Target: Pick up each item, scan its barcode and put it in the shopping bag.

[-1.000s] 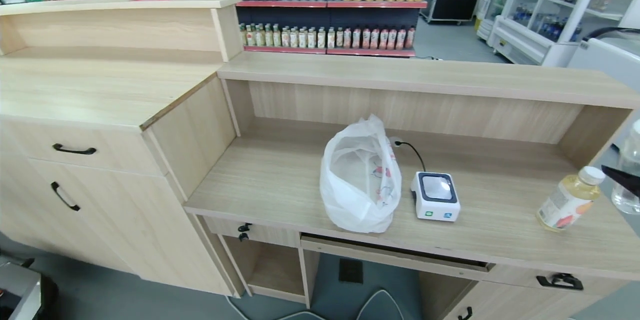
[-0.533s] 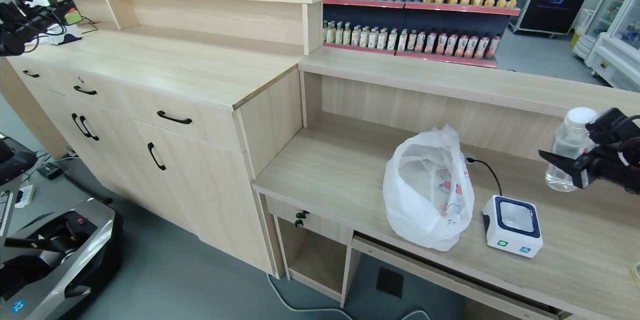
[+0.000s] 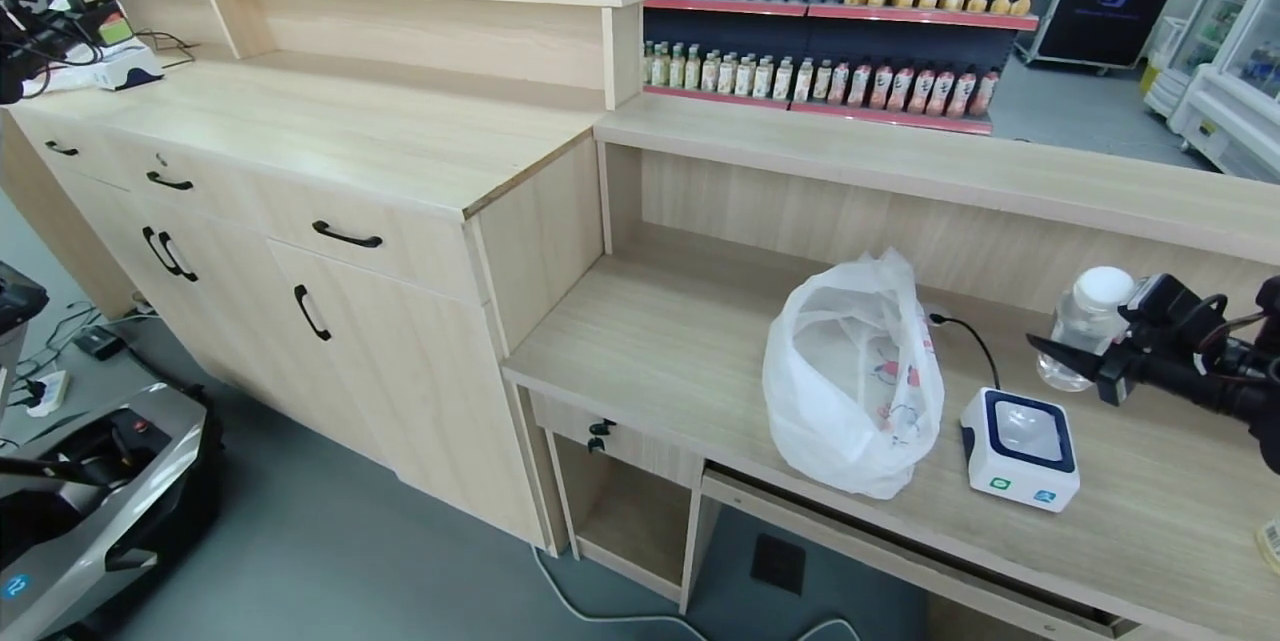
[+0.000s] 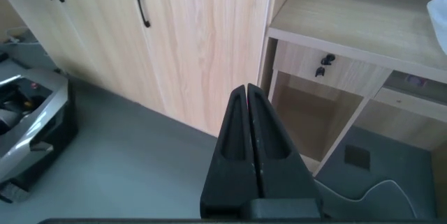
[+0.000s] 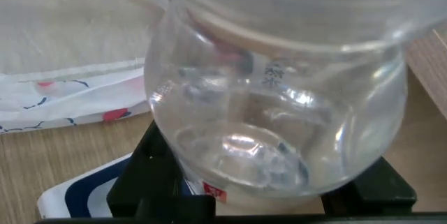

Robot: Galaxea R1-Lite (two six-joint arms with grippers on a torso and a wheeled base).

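Observation:
My right gripper (image 3: 1078,359) is shut on a clear water bottle (image 3: 1086,321) with a white cap, held in the air above the desk, just right of and above the scanner (image 3: 1020,433). In the right wrist view the bottle (image 5: 279,112) sits between the black fingers (image 5: 150,175), with the scanner (image 5: 77,196) and the bag (image 5: 70,91) beyond it. The white shopping bag (image 3: 850,376) stands open on the desk, left of the scanner. My left gripper (image 4: 246,95) is shut on nothing, high over the grey floor in front of the cabinet.
The low desk (image 3: 680,351) has a raised back ledge (image 3: 900,161) above it. A taller cabinet (image 3: 330,141) with drawers stands to the left. A labelled item (image 3: 1270,541) shows at the desk's right edge. Drink shelves (image 3: 820,16) line the back.
The head camera swung left a second ago. Since half a second ago my right gripper has carried the clear bottle down and left, closer to the scanner.

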